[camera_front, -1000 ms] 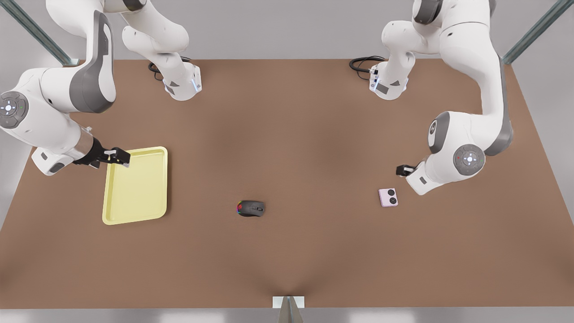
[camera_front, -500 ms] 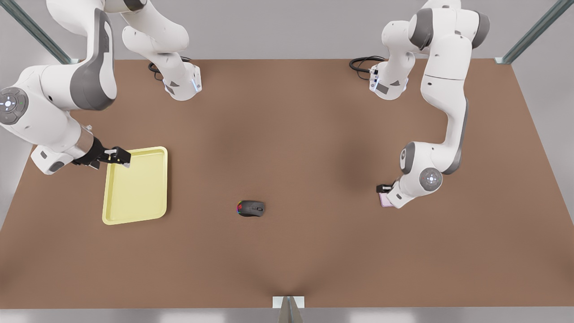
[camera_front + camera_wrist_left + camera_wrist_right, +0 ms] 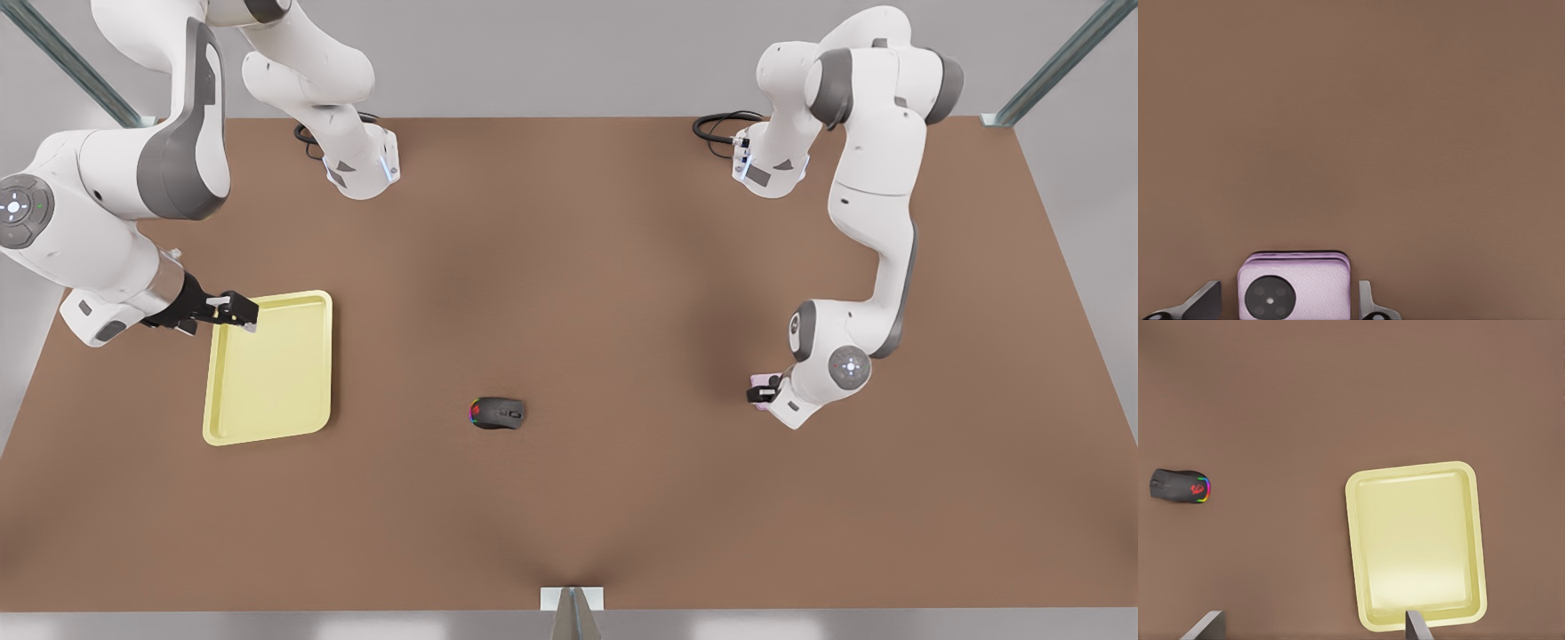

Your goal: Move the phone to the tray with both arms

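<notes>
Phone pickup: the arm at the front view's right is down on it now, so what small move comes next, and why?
Probably close the left gripper. In the left wrist view the phone lies flat on the table between its open jaws, with a gap on each side, so it is straddled but not gripped. The right gripper waits open at the tray rim.

Only the mouse [image 3: 498, 413] interrupts open table [image 3: 622, 267] between phone [image 3: 758, 382] and tray [image 3: 267, 427]
</notes>
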Available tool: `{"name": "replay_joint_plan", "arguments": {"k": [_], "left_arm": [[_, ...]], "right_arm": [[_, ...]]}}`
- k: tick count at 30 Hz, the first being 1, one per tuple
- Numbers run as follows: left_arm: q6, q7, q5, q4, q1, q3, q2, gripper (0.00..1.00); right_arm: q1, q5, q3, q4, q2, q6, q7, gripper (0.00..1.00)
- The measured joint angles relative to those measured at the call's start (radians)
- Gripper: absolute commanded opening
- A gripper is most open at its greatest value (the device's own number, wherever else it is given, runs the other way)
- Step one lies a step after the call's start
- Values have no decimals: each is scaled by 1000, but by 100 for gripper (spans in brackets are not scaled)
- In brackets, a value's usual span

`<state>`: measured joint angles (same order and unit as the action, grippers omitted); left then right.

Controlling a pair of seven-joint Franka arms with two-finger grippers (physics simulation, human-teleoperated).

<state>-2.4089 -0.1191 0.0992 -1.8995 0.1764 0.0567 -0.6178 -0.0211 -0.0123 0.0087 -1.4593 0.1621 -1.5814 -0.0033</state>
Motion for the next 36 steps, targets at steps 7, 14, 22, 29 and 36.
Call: {"name": "replay_joint_plan", "arguments": {"k": [7, 14, 22, 29, 36], "left_arm": [[-11, -15, 3, -2, 3, 0, -10, 100], [-13, -34, -1, -3, 8, 0, -10, 74], [67, -91, 1, 64, 131, 0, 57, 74], [269, -320, 2, 378, 542, -17, -32, 74], [344, -558, 6, 538, 680, -16, -173, 74]], "right_arm": [[0, 0, 0, 0, 0, 1, 0, 100], [0, -1, 0, 0, 1, 1, -1, 100], [0, 0, -1, 0, 1, 1, -1, 100], [1, 0, -1, 0, 1, 1, -1, 100], [1, 1, -3, 0, 2, 1, -1, 100]]}}
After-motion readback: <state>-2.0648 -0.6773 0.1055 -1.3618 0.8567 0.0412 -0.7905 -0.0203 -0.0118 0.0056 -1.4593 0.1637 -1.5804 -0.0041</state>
